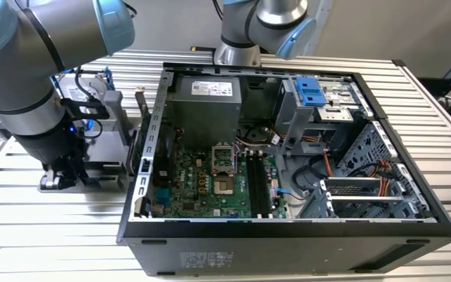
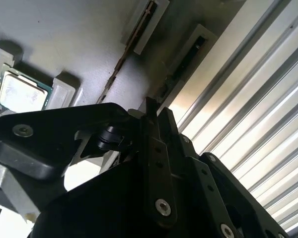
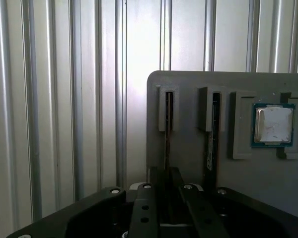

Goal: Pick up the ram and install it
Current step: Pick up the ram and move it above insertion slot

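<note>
In the first wrist view the ram point(image 3: 167, 129) stands on edge in the outer slot of a grey holder point(image 3: 188, 148), and its near end runs in between the fingertips of my gripper point(image 3: 166, 171). The jaws sit close on either side of the thin board. In the second wrist view the same ram point(image 2: 121, 62) shows as a brown edge leading down into my gripper point(image 2: 158, 110). In the exterior view my gripper point(image 1: 65, 173) is low over the holder, on that view's left of the open computer case point(image 1: 288, 232). The motherboard's dark memory slots point(image 1: 261, 185) lie inside the case.
A second dark stick point(image 3: 211, 139) stands in the neighbouring slot. A square silver processor point(image 3: 273, 124) lies in a pocket of the holder. A hard drive with blue brackets point(image 1: 88, 88) stands behind the arm. Everything rests on a ribbed metal table point(image 1: 45, 235).
</note>
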### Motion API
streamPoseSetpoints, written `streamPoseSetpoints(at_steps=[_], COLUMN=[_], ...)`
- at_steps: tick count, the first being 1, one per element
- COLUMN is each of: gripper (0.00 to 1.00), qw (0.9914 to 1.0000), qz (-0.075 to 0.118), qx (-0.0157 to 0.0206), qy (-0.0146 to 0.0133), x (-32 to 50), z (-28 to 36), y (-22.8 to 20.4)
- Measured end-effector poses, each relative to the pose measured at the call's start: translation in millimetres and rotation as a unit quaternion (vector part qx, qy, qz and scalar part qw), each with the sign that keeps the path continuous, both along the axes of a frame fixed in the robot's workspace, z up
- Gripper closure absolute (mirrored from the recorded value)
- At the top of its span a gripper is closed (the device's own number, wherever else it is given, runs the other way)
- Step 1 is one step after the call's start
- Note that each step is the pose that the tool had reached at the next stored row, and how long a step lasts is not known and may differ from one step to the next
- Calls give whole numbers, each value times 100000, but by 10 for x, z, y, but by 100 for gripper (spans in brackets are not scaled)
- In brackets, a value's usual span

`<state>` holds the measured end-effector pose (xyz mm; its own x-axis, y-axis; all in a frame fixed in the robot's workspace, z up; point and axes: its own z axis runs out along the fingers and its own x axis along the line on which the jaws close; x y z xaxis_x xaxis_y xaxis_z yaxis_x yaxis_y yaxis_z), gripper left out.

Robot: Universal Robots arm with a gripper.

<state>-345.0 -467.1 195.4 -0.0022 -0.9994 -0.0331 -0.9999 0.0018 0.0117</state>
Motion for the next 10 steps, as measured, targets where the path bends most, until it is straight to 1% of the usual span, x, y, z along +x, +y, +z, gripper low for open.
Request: streamPoseSetpoints(at_steps=[10], gripper=[100], qw=[100000], qz=[2], qx=[-6], qy=[1], x=[0], z=[0], y=[-3])
